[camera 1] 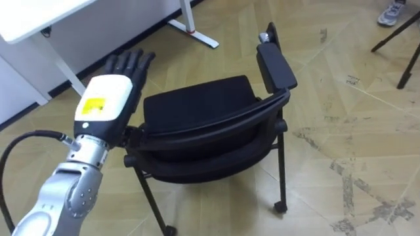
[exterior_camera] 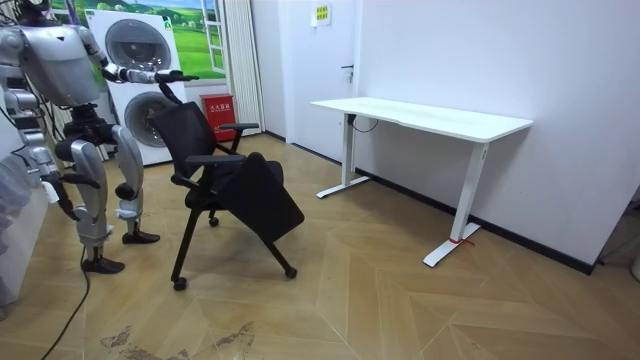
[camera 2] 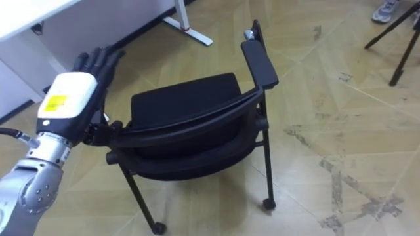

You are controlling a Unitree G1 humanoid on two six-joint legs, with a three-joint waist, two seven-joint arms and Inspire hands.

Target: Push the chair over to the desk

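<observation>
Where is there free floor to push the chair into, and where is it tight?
Free: the wood floor between chair and white desk, and under the desktop between its legs. Tight: behind the chair, by the washing machines; dark stand legs ahead on the right. Left hand is open above the chair's left side.

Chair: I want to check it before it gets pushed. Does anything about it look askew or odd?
In the room view the chair has its writing tablet hanging down at a slant beside the right armrest. The open left robot hand is beside its backrest.
</observation>
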